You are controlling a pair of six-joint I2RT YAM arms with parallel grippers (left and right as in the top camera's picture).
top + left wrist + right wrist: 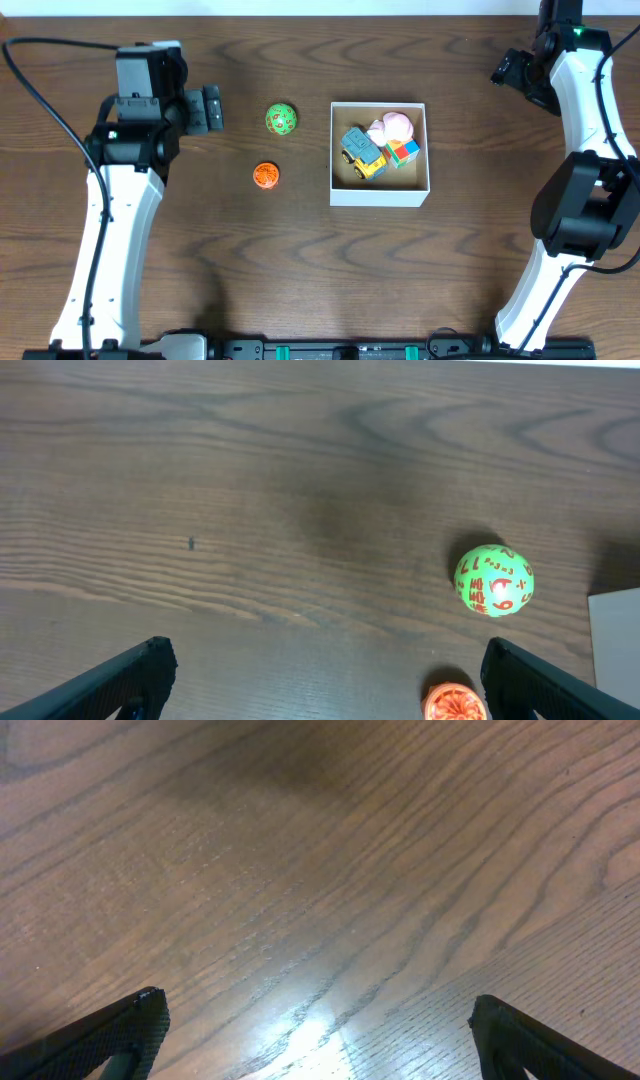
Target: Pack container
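- The table [300, 290] is dark brown wood grain. The container [380, 196], a square shallow box with white outer walls and a brown cardboard interior, sits a little right of centre, nearer the far edge than the near edge.
- Inside it, around its middle, are a yellow and blue toy truck [362, 152], a pink soft toy [393, 126] and a multi-coloured cube [404, 152], packed close together.
- Two items lie outside, left of the container. A green ball with orange markings [281, 119] is level with the box's far wall. A small orange ridged ball [265, 176] lies nearer the near edge. They are apart from each other and from the box.
- The left gripper [214, 109] is beside the green ball on the side of the left edge, jaws spread wide and holding nothing. Its wrist view shows both balls ahead, towards the right-hand finger.
- The right gripper [315, 1010] is near the far right corner over bare wood, jaws apart and empty.
- Judgement: packing is partly done, and the step in hand is the left arm's approach to a loose ball.
- The next move calls for centring the open jaws on the green ball and lowering before closing, as a round ball may roll if nudged.
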